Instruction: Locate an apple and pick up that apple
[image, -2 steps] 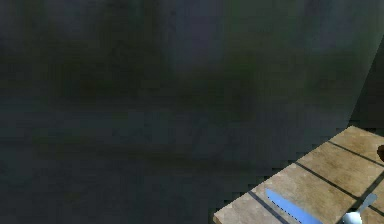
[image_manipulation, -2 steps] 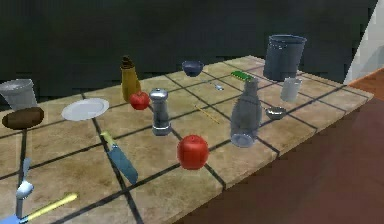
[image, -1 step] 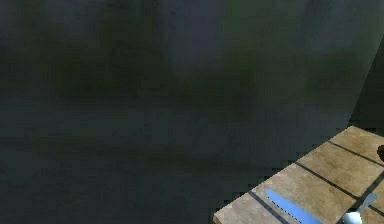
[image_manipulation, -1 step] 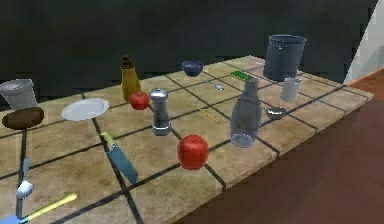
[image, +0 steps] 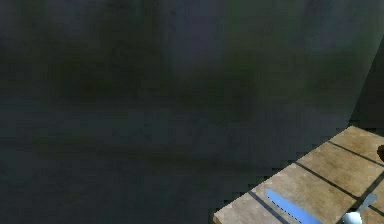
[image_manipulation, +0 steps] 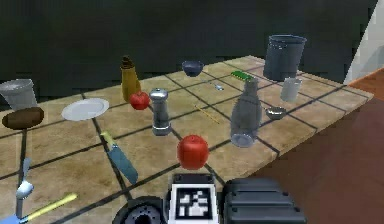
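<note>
Dark ribbed arm (image_manipulation: 262, 203) — white black-marked square (image_manipulation: 195, 203)

Arm (image_manipulation: 262, 200) is sitting low at the worktop's (image_manipulation: 320, 110) near edge, gripper (image_manipulation: 145, 212) lying alongside. Holding anything? Cannot tell.

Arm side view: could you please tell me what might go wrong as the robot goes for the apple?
Two red round things sit on the counter: the near apple and a smaller red fruit farther out; the robot might target the wrong one. The clear bottle and metal shaker stand close to the near apple, so a reach could topple them.
</note>
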